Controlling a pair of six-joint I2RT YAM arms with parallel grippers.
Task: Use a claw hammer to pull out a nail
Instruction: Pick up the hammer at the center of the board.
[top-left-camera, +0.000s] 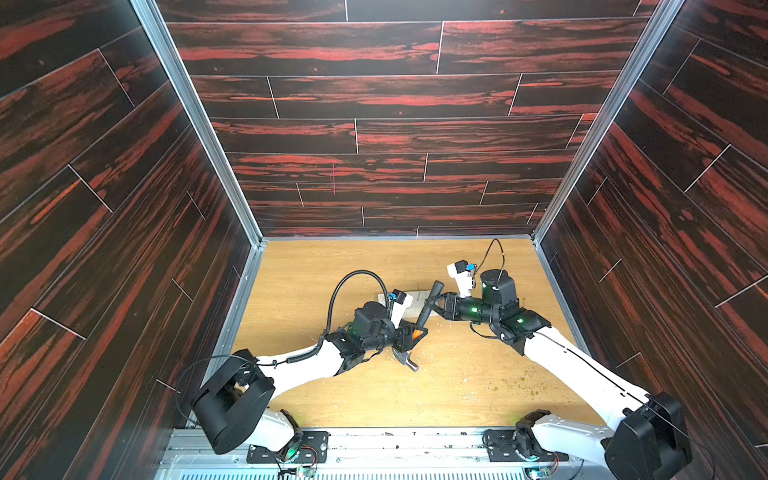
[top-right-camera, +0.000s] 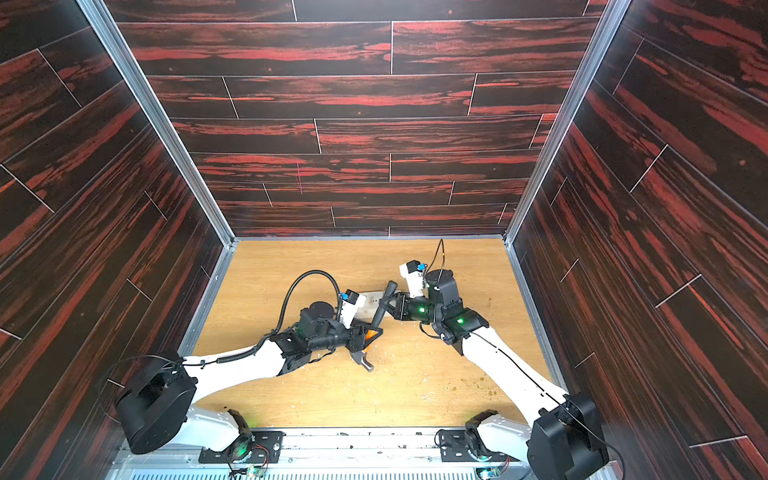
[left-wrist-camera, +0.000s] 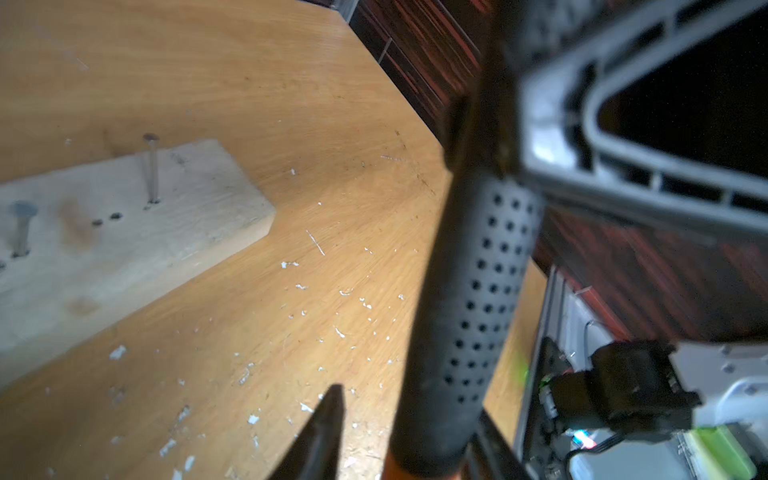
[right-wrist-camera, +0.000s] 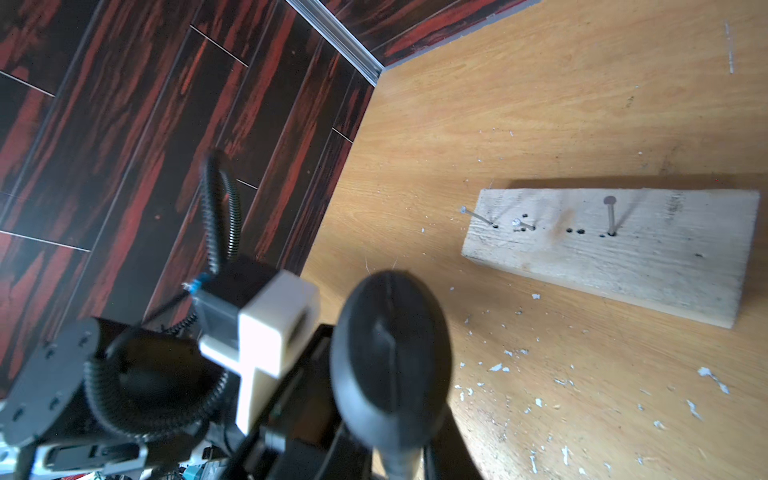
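Top views, L wrist: hammer (top-left-camera: 424, 313) handle in shut R fingers (top-left-camera: 438, 306); L fingers (left-wrist-camera: 324, 432) part-open astride neck.

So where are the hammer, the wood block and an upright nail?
hammer (left-wrist-camera: 486, 291), left wrist view, on its dotted black handle
block (right-wrist-camera: 623, 266), right wrist view, on its top face
nail (right-wrist-camera: 611, 218), right wrist view, on its shaft

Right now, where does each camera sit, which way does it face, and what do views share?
Top views: high behind the arms' bases, looking down onto the table; both arms, left gripper, right gripper show.
Left wrist: on the left arm, looking along the hammer to the board; one own finger shows.
Right wrist: on the right arm, looking past the hammer's butt to the board; own fingers barely show.
Shared: both wrist views show hammer, board and nails.
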